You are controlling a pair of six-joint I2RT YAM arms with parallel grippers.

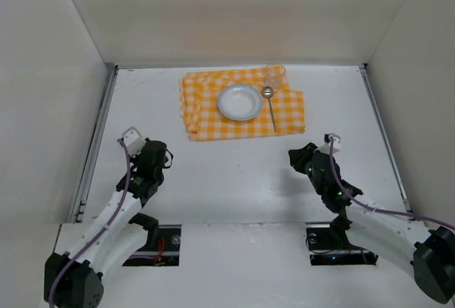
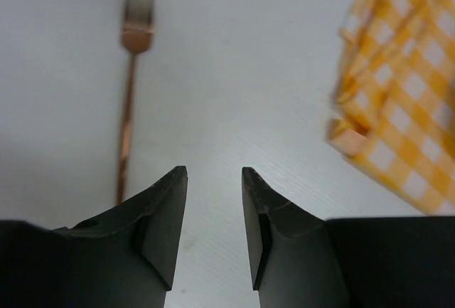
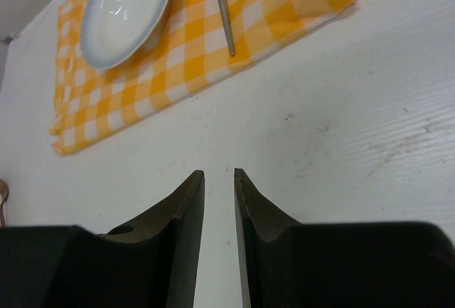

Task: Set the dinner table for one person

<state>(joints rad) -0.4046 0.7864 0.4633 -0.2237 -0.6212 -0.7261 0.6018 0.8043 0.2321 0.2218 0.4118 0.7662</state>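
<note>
I see fork [image 2: 126,109] tines blurred at far end; handle's near end hidden behind left gripper [image 2: 213,173]. Checked cloth [image 2: 405,94] soft, cut by right edge. Right wrist view: bowl [image 3: 124,9] and spoon [image 3: 224,9] cut off at top. Glass [image 1: 275,72] too faint for me to read.

The dinner table [image 1: 234,183] lay flat: large, rectangular, matte white, edged with thin metal along both sides.

Plain cream back wall [image 1: 242,16], side walls [image 1: 43,73] enclosing; soft even light, faint shadows.
</note>
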